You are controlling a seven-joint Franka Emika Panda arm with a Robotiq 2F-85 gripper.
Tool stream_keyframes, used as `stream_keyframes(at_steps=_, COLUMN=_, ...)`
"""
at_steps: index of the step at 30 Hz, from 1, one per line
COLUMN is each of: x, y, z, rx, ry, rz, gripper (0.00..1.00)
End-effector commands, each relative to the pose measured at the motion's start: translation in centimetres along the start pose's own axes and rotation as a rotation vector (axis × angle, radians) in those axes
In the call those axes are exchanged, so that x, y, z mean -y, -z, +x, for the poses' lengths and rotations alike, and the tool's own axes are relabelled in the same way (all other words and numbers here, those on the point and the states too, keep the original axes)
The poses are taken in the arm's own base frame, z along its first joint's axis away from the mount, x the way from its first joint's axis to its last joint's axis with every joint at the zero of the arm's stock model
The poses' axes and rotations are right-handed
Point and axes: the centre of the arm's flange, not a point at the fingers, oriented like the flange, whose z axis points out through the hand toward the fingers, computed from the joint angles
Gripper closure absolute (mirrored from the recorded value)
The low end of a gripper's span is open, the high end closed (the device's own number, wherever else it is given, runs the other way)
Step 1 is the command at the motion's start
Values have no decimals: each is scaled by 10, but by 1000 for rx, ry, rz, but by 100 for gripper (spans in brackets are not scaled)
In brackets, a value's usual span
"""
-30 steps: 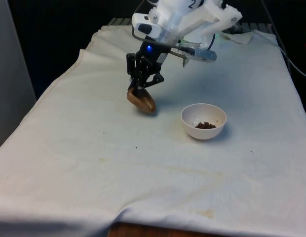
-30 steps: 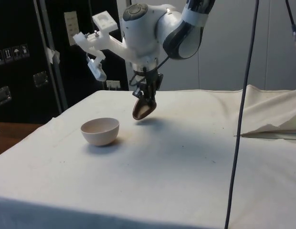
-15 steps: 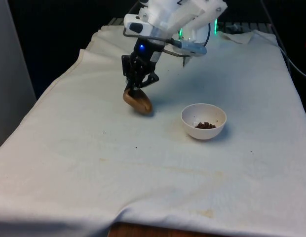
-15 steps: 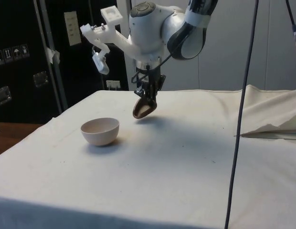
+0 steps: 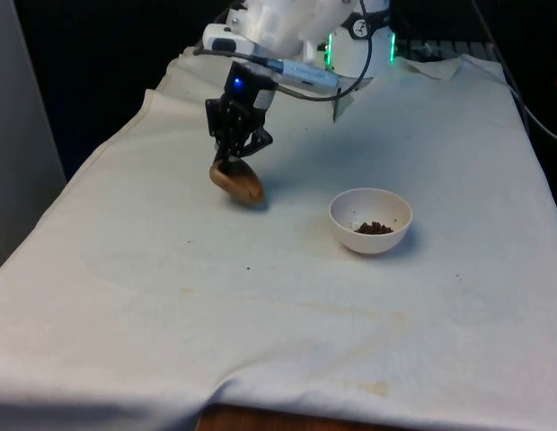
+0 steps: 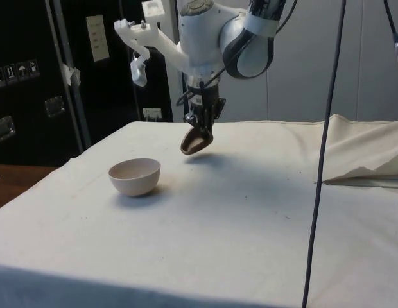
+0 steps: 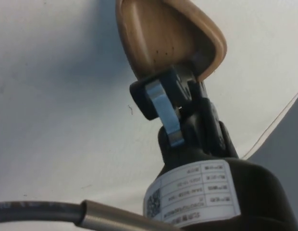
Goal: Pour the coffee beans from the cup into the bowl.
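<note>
A brown cup (image 5: 236, 182) hangs tilted just above the cloth, held by its rim in my gripper (image 5: 230, 162), which is shut on it. From the side, the cup (image 6: 196, 142) is tipped with its mouth sideways under the gripper (image 6: 201, 130). In the wrist view the cup (image 7: 161, 36) shows a bare tan inside, pinched at the rim by the fingers (image 7: 163, 108). The white bowl (image 5: 370, 220) stands on the cloth to the front view's right of the cup, with coffee beans (image 5: 374, 228) in its bottom. The bowl (image 6: 135, 176) sits apart from the gripper.
The white cloth (image 5: 260, 305) covers the table, with a rumpled fold (image 6: 369, 170) at the side view's right. A dark cable (image 6: 322, 154) hangs down in the side view's foreground. A few specks lie on the cloth near the bowl.
The gripper has carried the tilted cup away from the bowl, toward the front view's left and the table's far end. The bowl has not moved.
</note>
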Motion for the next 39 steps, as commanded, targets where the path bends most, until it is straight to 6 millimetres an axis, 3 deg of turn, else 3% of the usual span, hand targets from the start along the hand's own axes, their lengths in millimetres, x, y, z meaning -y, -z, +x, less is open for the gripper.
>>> stream_keyframes(at_steps=1, x=-2, y=0, z=-3, rx=16, ry=-4, rz=22, gripper=99)
stream_keyframes(at_steps=24, x=-12, y=-8, z=6, rx=93, ry=-50, rz=64, gripper=99)
stream_keyframes(at_steps=39, x=-7, y=-21, z=-1, rx=124, ry=-80, rz=144, gripper=99)
